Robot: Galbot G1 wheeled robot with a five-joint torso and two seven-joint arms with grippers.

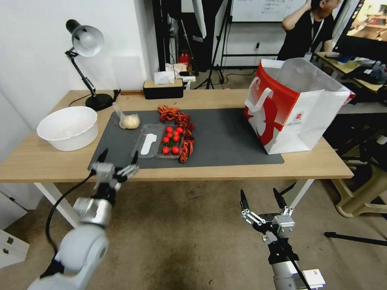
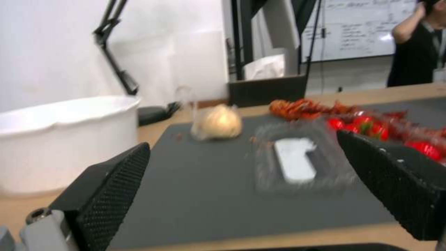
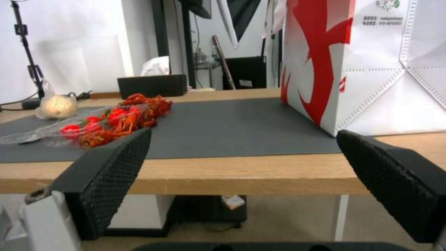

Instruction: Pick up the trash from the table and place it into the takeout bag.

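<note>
Long light-wood rectangular table [image 1: 48, 163] with white legs, dark grey mat [image 1: 225, 137] over its middle. Left gripper [image 1: 119, 159] hovers at the near edge of the table, just over the near left corner of the mat, fingers spread wide, nothing held; in the left wrist view its black textured pads [image 2: 109, 195] frame the mat with a clear gap between them. Right gripper [image 1: 261, 198] sits low in front of the table, below the near edge and right of centre, jaws wide apart, empty; right wrist view looks level across the tabletop between its pads [image 3: 107, 174]. Trash on the mat: clear plastic bag with a pale lump [image 1: 129, 120] at the far left part of the mat, standing apart from the rest; a clear shallow plastic tray holding a white flat piece [image 1: 148, 141] just right and nearer; touching it on the right a second clear tray with small red round tomatoes [image 1: 171, 141]; a string of red-orange crayfish shells [image 1: 181, 129] runs from the far middle of the mat down along the right side of the tomato tray. Large boxy red-and-white paper takeout bag [image 1: 296, 106] with flat white loop handles stands upright and open at the right end of the table, partly on the mat, well apart from the trash. Off the mat: wide white plastic bowl [image 1: 68, 128] on the left end, black desk lamp [image 1: 86, 68] at the far left, black tissue box [image 1: 163, 88] at the far edge.
</note>
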